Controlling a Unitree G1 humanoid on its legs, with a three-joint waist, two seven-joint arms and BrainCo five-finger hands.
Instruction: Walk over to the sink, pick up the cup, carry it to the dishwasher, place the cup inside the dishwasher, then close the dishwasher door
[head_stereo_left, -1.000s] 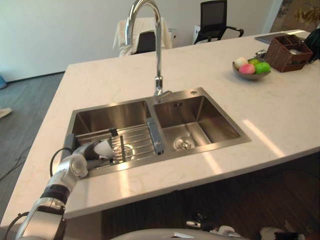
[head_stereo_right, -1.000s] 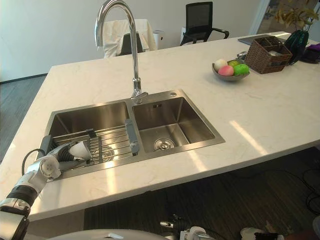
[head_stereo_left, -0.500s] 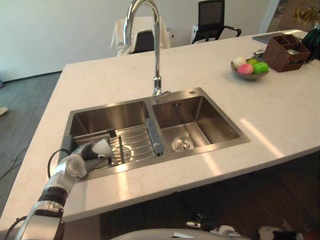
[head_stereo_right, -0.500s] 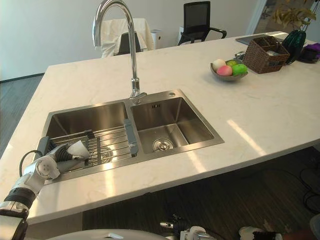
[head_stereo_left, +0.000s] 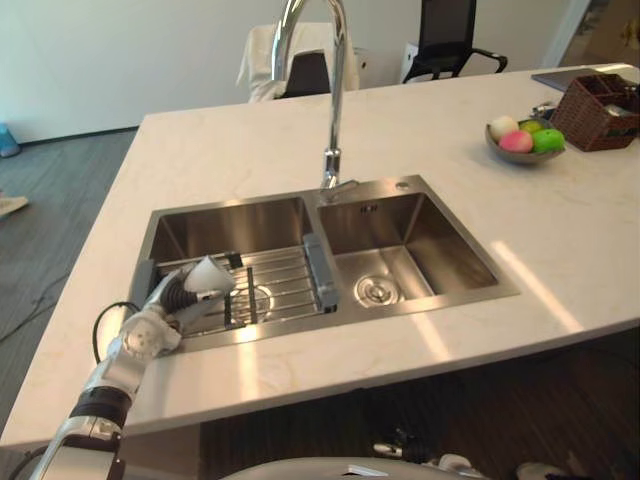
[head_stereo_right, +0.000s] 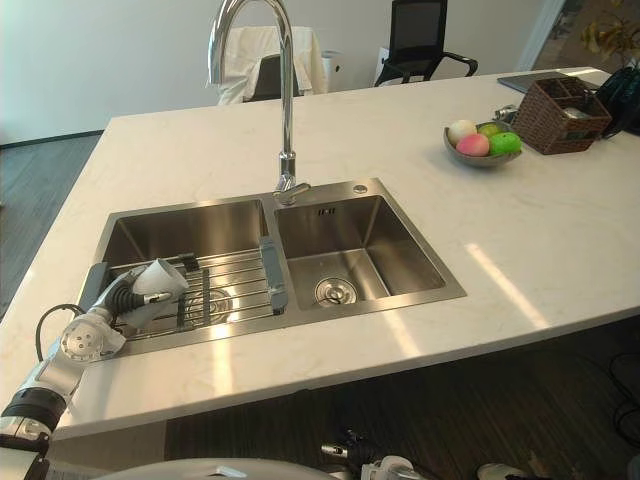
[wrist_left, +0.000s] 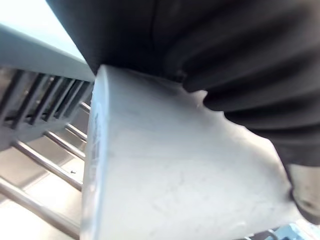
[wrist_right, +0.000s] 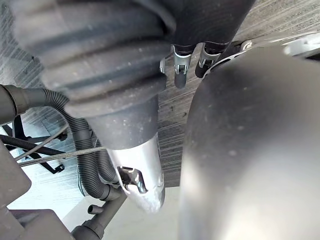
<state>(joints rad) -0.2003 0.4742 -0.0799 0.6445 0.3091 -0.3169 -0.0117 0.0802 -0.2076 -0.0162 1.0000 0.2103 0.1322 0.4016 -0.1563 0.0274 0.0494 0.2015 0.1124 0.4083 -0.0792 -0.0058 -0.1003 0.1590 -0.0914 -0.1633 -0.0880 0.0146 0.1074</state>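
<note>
Right hand (wrist_right: 100, 65): its dark ribbed cover shows in the right wrist view, above a grey wood-grain floor (wrist_right: 280, 20); whether it is open or closed cannot be told.
Left hand (head_stereo_left: 176, 294): at the front left corner of the sink, fingers curled round the cup, gripping it.
Cup (head_stereo_left: 211, 274): white, held tilted on its side in the left hand, over the left end of the rack; its base faces the rack's bars.
Rack (head_stereo_left: 282, 280): wire, with grey end pieces, lying across the left basin.
Sink (head_stereo_left: 505, 290): stainless steel, two basins side by side, set in the pale countertop (head_stereo_left: 220, 150).
Tap (head_stereo_left: 333, 110): tall arched chrome, behind the divide between the basins.
Far right of the counter: fruit bowl (head_stereo_left: 520, 142), with a wicker basket (head_stereo_left: 600, 102) just beyond it.
Beyond the counter: a black office chair (head_stereo_left: 450, 30) and a chair draped in pale cloth (head_stereo_left: 262, 55).
</note>
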